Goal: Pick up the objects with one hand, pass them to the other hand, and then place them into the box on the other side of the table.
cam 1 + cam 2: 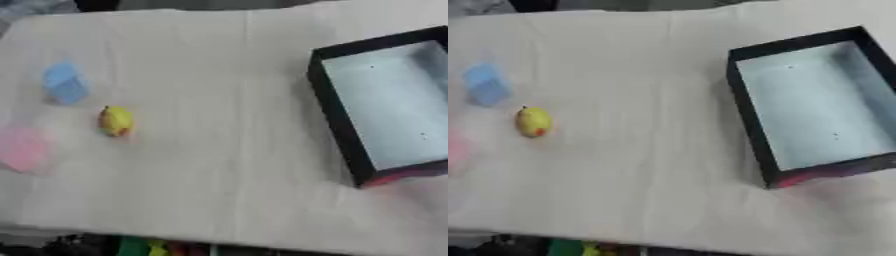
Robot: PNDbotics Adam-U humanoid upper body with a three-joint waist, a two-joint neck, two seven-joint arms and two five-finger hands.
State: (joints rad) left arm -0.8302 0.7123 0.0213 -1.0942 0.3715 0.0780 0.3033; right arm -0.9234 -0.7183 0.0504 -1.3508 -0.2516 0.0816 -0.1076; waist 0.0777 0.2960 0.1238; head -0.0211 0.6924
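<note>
Neither of the robot's hands appears in either eye view, so their state cannot be reported and nothing on the table is held or touched. No brand, label or writing can be read on any item; the surfaces are too blurred to tell. With no hand to serve as reference, positions are given across the table. The table [219, 75] is covered with a pale beige cloth, creased lengthwise. On the robot's left side lie three small objects, apart from one another. A light blue block [64, 83] sits farthest from the robot. A small yellow rounded object [115, 121] with an orange-red patch at its lower edge lies nearer and slightly toward the centre. A pale pink object [23, 148] lies at the left edge, nearest the robot; its outline is indistinct. On the robot's right side, well apart from all three, stands an open rectangular box [750, 117] with black walls and a pale grey-blue floor, set askew to the table edge. Its near corner shows a reddish tint. The box holds nothing that can be made out.
</note>
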